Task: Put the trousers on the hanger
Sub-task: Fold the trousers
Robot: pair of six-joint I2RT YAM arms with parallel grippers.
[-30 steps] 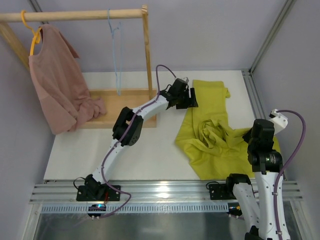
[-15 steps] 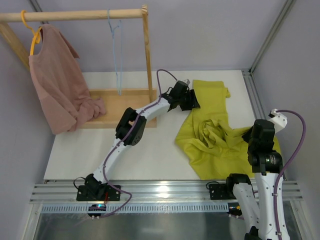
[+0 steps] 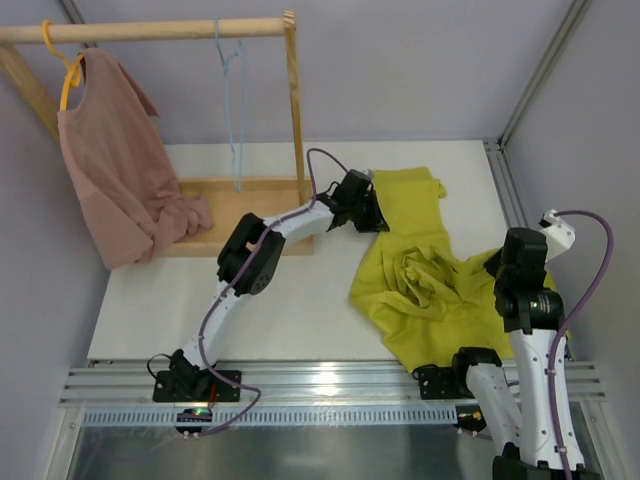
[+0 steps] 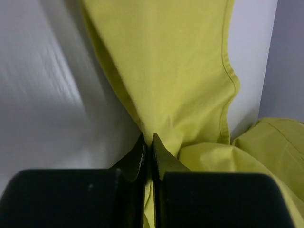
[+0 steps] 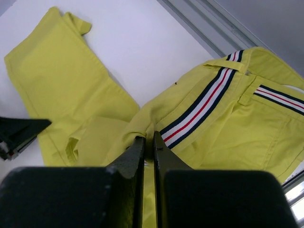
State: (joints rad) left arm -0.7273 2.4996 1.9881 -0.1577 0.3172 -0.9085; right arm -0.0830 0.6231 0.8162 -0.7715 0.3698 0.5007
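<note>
The yellow-green trousers (image 3: 425,270) lie crumpled on the white table at the right, one leg stretching toward the back. My left gripper (image 3: 372,212) is shut on the left edge of that leg (image 4: 175,71), the cloth pinched between its jaws. My right gripper (image 5: 148,137) is shut on the trousers at the striped waistband (image 5: 204,107), over the near right part of the heap. The thin light-blue hanger (image 3: 233,110) hangs from the wooden rail (image 3: 150,30) at the back, apart from both grippers.
A wooden rack with a base board (image 3: 250,215) stands at the back left. A dusty-pink T-shirt (image 3: 115,170) hangs there on a yellow hanger (image 3: 66,70). Metal rails (image 3: 330,385) run along the near table edge, and a frame post (image 3: 540,70) rises at the back right.
The left gripper has closed on the trouser leg's edge and drawn it a little left and toward me; the leg's far end has shifted. The right arm has hardly moved.
</note>
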